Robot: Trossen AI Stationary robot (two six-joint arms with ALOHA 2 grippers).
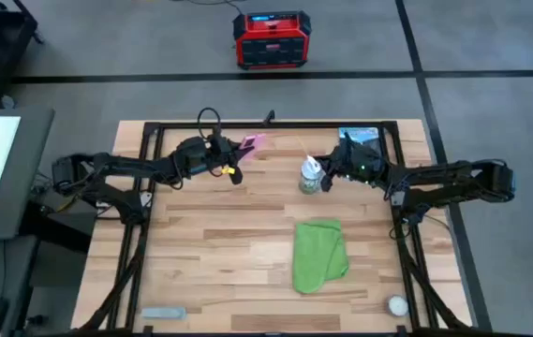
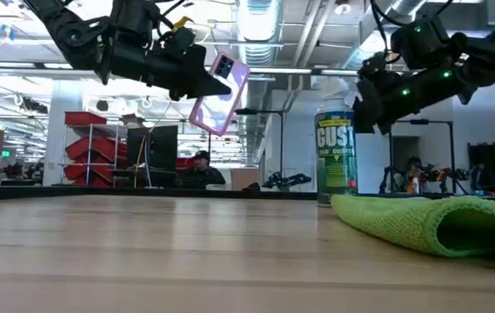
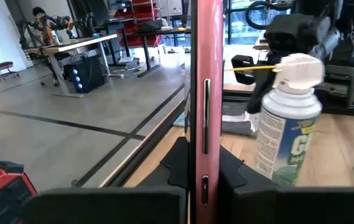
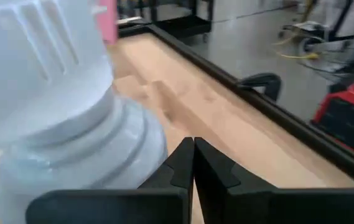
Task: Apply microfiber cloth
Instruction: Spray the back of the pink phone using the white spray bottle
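Note:
The microfiber cloth (image 1: 320, 255) is bright green and lies bunched on the table's right half, also seen in the low view (image 2: 421, 217). A pink phone (image 2: 221, 91) hangs in the air over the table's far middle, with my left gripper (image 1: 238, 157) shut on it. A green-labelled spray can (image 1: 311, 176) with a white cap (image 4: 40, 81) stands upright on its base beyond the cloth. My right gripper (image 4: 193, 149) is shut, right beside the can's top. My left gripper pinches the phone's two flat faces (image 3: 200, 180) between its two fingers (image 3: 177, 168), about midway along one long side. It comes from the table's left, and the phone runs on past the fingertips. The phone is lifted clear of the table and tilted. My right gripper's shut fingers stand against the can's white collar (image 4: 127, 143); I cannot tell whether they touch it.
A black frame rail (image 1: 266, 123) runs around the table. A dark blue packet (image 1: 360, 139) lies at the far right. A small white round thing (image 1: 396, 304) and a grey object (image 1: 163, 312) lie near the front edge. A red box (image 1: 269, 39) stands on the floor beyond.

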